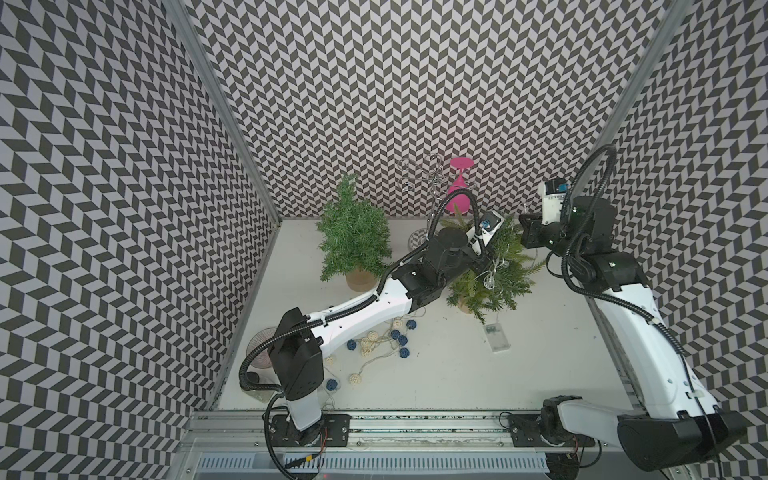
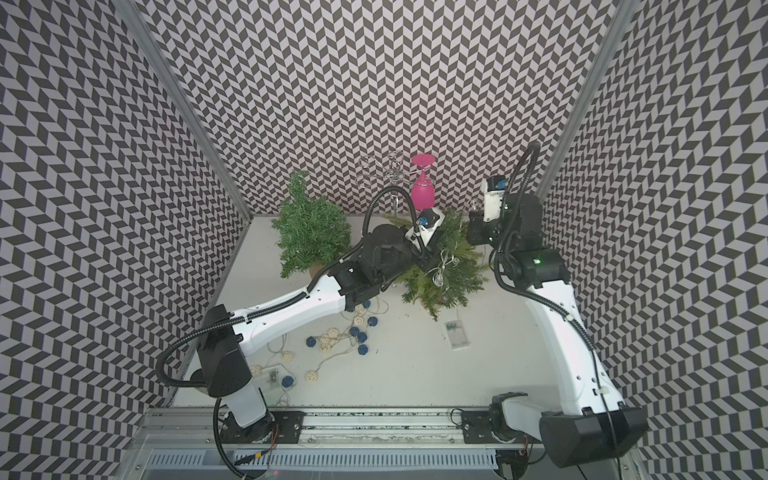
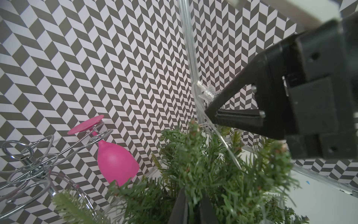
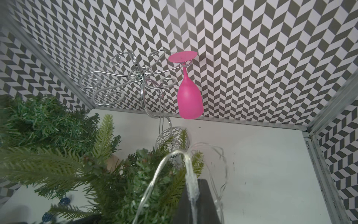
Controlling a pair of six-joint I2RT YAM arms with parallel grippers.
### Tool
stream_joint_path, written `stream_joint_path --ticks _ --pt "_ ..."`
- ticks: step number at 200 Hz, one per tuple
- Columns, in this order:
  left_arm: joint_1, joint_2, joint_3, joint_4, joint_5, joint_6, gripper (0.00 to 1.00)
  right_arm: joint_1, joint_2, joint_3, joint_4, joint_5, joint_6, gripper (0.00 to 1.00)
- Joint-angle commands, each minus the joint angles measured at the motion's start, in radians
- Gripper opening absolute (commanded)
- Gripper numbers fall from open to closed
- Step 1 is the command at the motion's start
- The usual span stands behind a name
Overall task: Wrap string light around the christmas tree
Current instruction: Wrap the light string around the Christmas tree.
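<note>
The light-green christmas tree [image 1: 498, 278] stands in its pot right of centre, seen in both top views [image 2: 449, 274]. My left gripper [image 3: 193, 192] is buried in its top and shut on a green sprig just below the tip. The clear string light [image 1: 491, 276] hangs in loops on the branches. Its clear battery box [image 1: 496, 338] lies on the table in front. My right gripper [image 4: 192, 183] is shut on the string light [image 4: 155, 174] beside the treetop, with a bulb pinched between its fingers. In the left wrist view the right gripper [image 3: 209, 114] hovers just above the tree tip.
A darker green tree [image 1: 353, 232] stands at the back left. A wire glass rack [image 1: 432, 183] holds a pink glass [image 1: 459, 187] against the back wall. A second string with blue and white woven balls [image 1: 386, 345] lies under my left arm. A clear glass [image 1: 262, 349] sits near the left wall.
</note>
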Motion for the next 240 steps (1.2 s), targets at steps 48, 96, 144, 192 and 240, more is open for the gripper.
stream_joint_path --ticks 48,96,144,192,240 --pt "0.004 -0.087 0.020 -0.060 0.052 -0.011 0.37 0.032 0.024 0.033 -0.013 0.076 -0.064 0.04" --pt "0.093 -0.142 0.068 -0.062 0.103 -0.029 0.48 0.031 -0.002 0.021 0.029 0.030 -0.068 0.09" --pt "0.269 -0.130 0.115 -0.073 0.446 0.001 0.63 0.030 -0.006 0.019 0.032 -0.002 -0.064 0.30" --pt "0.307 0.013 0.247 -0.152 0.558 0.000 0.72 0.030 -0.036 0.051 -0.002 0.105 -0.051 0.53" --pt "0.278 0.012 0.267 -0.154 0.462 -0.001 0.75 0.013 -0.022 0.139 -0.053 0.059 -0.003 0.63"
